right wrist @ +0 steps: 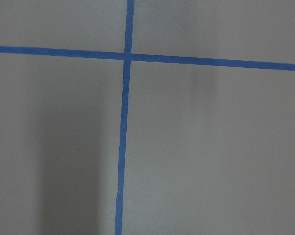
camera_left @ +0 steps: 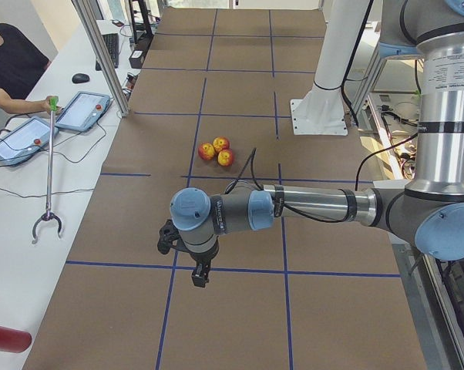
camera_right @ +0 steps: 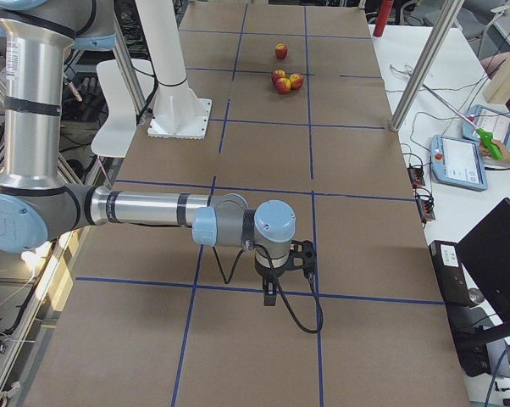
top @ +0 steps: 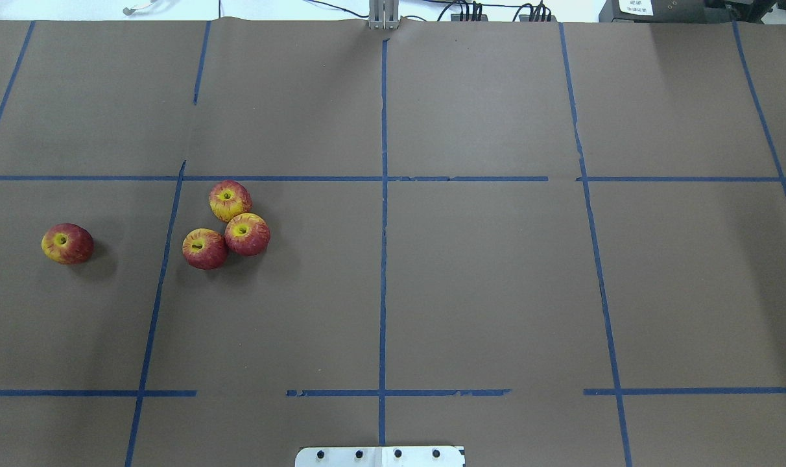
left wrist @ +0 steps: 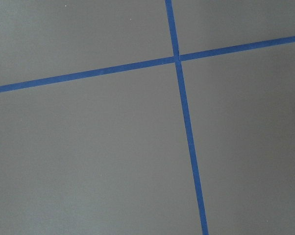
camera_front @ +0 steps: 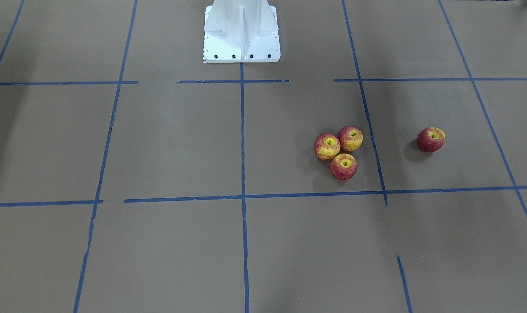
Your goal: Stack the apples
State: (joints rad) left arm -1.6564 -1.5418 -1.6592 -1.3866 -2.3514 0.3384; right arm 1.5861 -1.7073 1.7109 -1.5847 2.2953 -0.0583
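1. Four apples [top: 246, 234] lie on the counter [top: 497, 292]. Three touch in a cluster left of centre in the overhead view, and the fourth apple [top: 67, 243] sits well apart near the left edge.
2. None is stacked yet.
3. The left end effector [camera_left: 200, 276] and right end effector [camera_right: 270, 295] hang far from the fruit; I cannot tell whether either is open or closed.
4. Risk: round apples roll, so one set down off-centre could slide off and scatter the cluster.

Three apples [top: 247, 233] touched in a cluster on the desk [top: 484, 279], robot's left; the fourth apple [top: 67, 243] lay apart, farther left
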